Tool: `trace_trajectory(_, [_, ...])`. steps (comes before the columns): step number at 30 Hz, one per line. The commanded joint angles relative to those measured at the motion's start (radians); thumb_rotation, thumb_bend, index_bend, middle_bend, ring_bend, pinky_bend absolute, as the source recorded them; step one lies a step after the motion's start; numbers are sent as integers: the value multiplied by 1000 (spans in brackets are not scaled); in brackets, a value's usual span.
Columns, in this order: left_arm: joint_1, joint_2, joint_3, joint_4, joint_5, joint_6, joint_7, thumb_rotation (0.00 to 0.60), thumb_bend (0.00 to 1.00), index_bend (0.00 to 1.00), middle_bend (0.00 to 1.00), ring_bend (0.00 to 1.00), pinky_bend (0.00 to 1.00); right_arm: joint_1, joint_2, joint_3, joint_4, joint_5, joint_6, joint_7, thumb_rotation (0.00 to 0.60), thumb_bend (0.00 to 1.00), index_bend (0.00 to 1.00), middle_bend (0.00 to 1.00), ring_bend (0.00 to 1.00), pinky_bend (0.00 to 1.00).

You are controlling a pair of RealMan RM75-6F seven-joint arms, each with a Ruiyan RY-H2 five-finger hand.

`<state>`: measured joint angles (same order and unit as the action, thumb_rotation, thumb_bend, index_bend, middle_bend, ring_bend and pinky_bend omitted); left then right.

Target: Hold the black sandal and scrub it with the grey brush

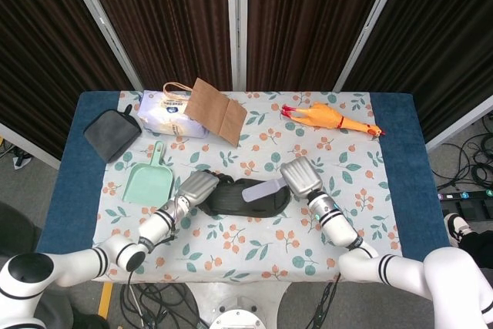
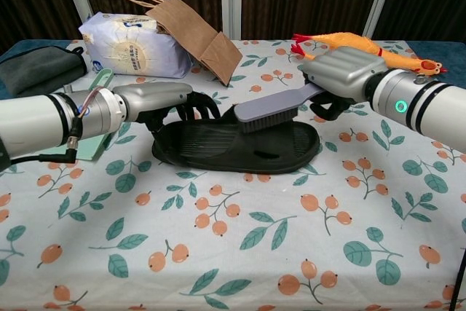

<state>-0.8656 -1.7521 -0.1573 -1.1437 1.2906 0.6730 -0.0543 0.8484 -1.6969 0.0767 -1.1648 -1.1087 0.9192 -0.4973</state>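
The counter (image 1: 400, 167) fills the centre of the head view. It is covered by a dark blue cloth, with a white tablecloth (image 1: 254, 248) printed with orange fruit and green leaves laid on top. Dark brown pleated curtains (image 1: 169, 13), divided by pale metal frame bars (image 1: 236, 21), hang across the upper frame. Grey floor (image 1: 31, 190) shows at both sides, with black cables (image 1: 466, 163) at the right edge.

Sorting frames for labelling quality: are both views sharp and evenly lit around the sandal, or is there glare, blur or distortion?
Head view: sharp and evenly lit, no glare, the black sandal small and partly covered by the grey brush. Chest view: sandal and brush crisp, soft shadow under the sole; the left hand and right hand loom large nearby, without visible blur.
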Motion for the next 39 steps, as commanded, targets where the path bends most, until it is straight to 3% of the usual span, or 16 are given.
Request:
trace_trajectory(1, [0, 4, 1, -1, -5, -2, -4, 600, 59, 383, 487, 371, 282, -33, 15, -8, 32, -24, 27, 28, 600, 434, 1000, 1000, 1000, 1000])
trace_trajectory(8, [-7, 23, -6, -20, -16, -24, -53, 600, 59, 382, 487, 371, 282, -88, 96, -20, 4, -222, 154, 286, 600, 433, 1000, 1000, 1000, 1000])
trace_trajectory(14, [-26, 36, -12, -31, -15, -52, -91, 600, 59, 381, 488, 371, 282, -71, 12, -17, 83, -332, 208, 362, 600, 434, 1000, 1000, 1000, 1000])
trace_trajectory(23, [-36, 57, -8, -50, -7, -68, -130, 600, 60, 378, 488, 371, 282, -40, -185, -22, 353, -392, 194, 384, 600, 435, 1000, 1000, 1000, 1000])
trace_trajectory(27, [-38, 64, -4, -53, 3, -66, -149, 600, 59, 378, 488, 371, 282, -45, -230, -32, 468, -410, 198, 410, 600, 440, 1000, 1000, 1000, 1000])
trace_trajectory(34, [-36, 72, 9, -46, 15, -62, -167, 600, 60, 378, 488, 371, 282, -83, -234, -38, 617, -413, 212, 481, 600, 444, 1000, 1000, 1000, 1000])
trace_trajectory(39, [-36, 74, 17, -46, 23, -56, -168, 600, 60, 378, 487, 371, 282, -111, -202, -28, 629, -423, 287, 598, 600, 450, 1000, 1000, 1000, 1000])
